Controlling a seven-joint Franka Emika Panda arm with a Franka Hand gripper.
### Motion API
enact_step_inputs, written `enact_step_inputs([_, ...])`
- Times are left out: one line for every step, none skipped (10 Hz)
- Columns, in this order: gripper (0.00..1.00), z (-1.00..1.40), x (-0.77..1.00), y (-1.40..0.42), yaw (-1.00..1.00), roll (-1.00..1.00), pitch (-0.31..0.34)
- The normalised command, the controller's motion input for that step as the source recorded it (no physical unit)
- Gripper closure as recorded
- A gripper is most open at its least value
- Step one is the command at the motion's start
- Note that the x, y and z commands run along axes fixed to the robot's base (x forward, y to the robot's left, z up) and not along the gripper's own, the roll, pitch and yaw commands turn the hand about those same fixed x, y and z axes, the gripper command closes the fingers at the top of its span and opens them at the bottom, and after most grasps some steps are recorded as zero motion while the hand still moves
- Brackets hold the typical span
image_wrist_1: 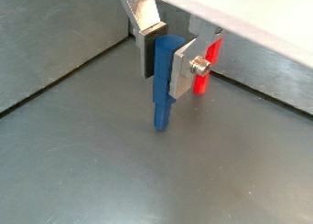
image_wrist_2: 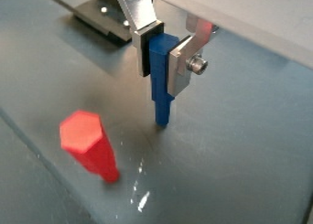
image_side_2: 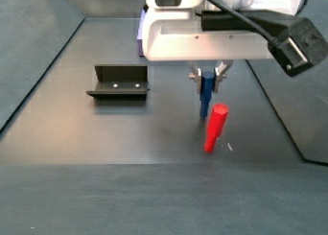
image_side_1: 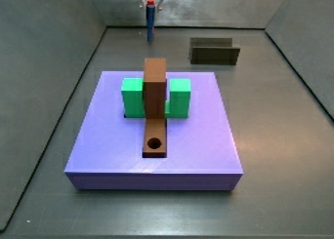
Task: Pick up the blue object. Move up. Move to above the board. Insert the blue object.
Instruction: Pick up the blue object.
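I've got the peg [image_wrist_1: 162,81] clamped in my end effector [image_wrist_1: 169,56], standing upright and still on the floor, far behind the board [image_side_1: 155,104]. From here I'd lift it and carry it level toward the hole [image_side_1: 155,143], keeping it vertical and squaring up before lowering.

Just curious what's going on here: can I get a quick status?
End effector shut on the blue object, not yet raised off the floor. Board on the purple platform, hole empty. Red peg standing close beside the end effector.
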Motion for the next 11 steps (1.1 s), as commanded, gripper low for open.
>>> enact_step_inputs([1.0, 0.0, 0.0, 0.0, 0.0, 0.0, 0.0])
enact_step_inputs([1.0, 0.0, 0.0, 0.0, 0.0, 0.0, 0.0])
enact_step_inputs([1.0, 0.0, 0.0, 0.0, 0.0, 0.0, 0.0])
enact_step_inputs([1.0, 0.0, 0.0, 0.0, 0.0, 0.0, 0.0])
enact_step_inputs([1.0, 0.0, 0.0, 0.0, 0.0, 0.0, 0.0])
enact_step_inputs([1.0, 0.0, 0.0, 0.0, 0.0, 0.0, 0.0])
enact_step_inputs([1.0, 0.0, 0.0, 0.0, 0.0, 0.0, 0.0])
enact_step_inputs([1.0, 0.0, 0.0, 0.0, 0.0, 0.0, 0.0])
enact_step_inputs([1.0, 0.0, 0.0, 0.0, 0.0, 0.0, 0.0])
enact_step_inputs([1.0, 0.0, 0.0, 0.0, 0.0, 0.0, 0.0])
enact_step_inputs([1.0, 0.0, 0.0, 0.0, 0.0, 0.0, 0.0])
